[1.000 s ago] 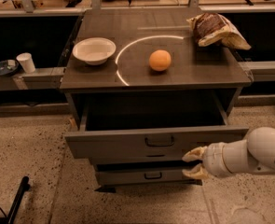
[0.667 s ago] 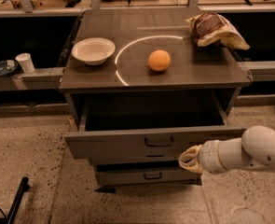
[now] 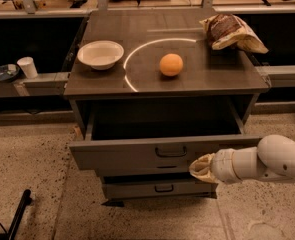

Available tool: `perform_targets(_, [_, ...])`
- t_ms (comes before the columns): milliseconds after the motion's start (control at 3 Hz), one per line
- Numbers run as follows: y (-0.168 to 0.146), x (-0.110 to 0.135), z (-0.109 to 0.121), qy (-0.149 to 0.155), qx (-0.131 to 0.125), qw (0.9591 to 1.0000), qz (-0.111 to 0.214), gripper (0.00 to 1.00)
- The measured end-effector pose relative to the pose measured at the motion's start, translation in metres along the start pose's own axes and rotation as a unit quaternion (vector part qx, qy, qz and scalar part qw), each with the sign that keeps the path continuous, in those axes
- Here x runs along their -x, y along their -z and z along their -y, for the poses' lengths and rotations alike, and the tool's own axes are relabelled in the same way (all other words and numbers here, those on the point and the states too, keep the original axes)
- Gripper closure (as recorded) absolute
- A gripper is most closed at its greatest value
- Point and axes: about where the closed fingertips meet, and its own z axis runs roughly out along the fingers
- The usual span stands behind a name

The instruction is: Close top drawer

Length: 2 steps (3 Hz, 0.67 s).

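Observation:
The top drawer [image 3: 137,155] is pulled out from the grey cabinet, its flat grey front facing me with a small dark bail handle [image 3: 170,152] at centre. Its inside is dark. My gripper [image 3: 201,169] comes in from the right on a white arm and sits against the lower right part of the drawer front, just right of the handle.
On the cabinet top [image 3: 217,76] sit a white bowl [image 3: 100,54], an orange [image 3: 171,64] and a chip bag [image 3: 231,32]. A lower drawer [image 3: 157,188] sticks out slightly. A white cup [image 3: 27,67] stands on a ledge at left. A black pole [image 3: 17,215] lies at the bottom left.
My gripper has moved left along the drawer front, closer to the handle. The drawer stays about as far out as before.

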Motion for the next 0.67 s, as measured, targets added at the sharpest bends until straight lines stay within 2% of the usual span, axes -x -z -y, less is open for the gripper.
perform_targets(667, [-0.0001,0.0000,0.0000,0.000,0.000,1.0000,0.000,0.18])
